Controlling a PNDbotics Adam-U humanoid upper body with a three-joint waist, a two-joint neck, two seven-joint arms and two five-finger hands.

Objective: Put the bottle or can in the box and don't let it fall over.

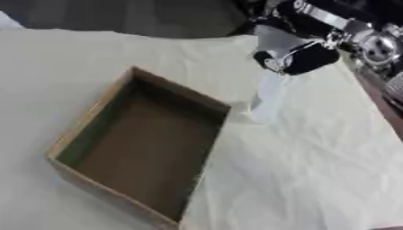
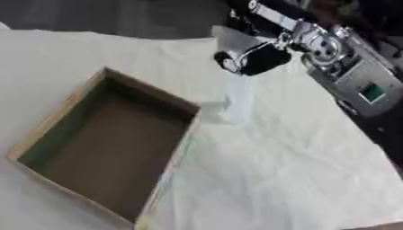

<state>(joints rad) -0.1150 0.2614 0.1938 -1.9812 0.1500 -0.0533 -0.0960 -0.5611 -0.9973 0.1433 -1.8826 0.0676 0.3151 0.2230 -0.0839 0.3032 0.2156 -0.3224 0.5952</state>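
A: Which step does the figure show?

B: The grasp, by the look of it. The robot's black right hand (image 1: pixel 303 58) reaches in from the upper right and sits around the middle of the pale, translucent plastic bottle (image 1: pixel 267 101), which stands on the cream cloth-covered table (image 1: pixel 315 170) just beyond the far right corner of the open brown cardboard box (image 1: pixel 82 130). The box holds nothing, so the placing is judged not yet done.

A: How does the hand stand?

B: Its fingers appear curled around the bottle's middle, with the bottle's top showing above them. Whether the bottle's base rests on the cloth or is just clear of it cannot be told from either view.

A: What does the next move call for?

B: Probably a lift high enough to clear the box wall nearest the bottle, a short carry to the robot's left over the box floor, and a level set-down with the bottle kept vertical. A tall, narrow, light body would tip easily if released at a tilt.

A: How does the bottle look?

B: Slender, nearly upright, whitish and see-through, so that it almost merges with the cloth; no label can be made out. It stands apart from the box, not touching it.

A: And the left hand?

B: It shows in neither view.
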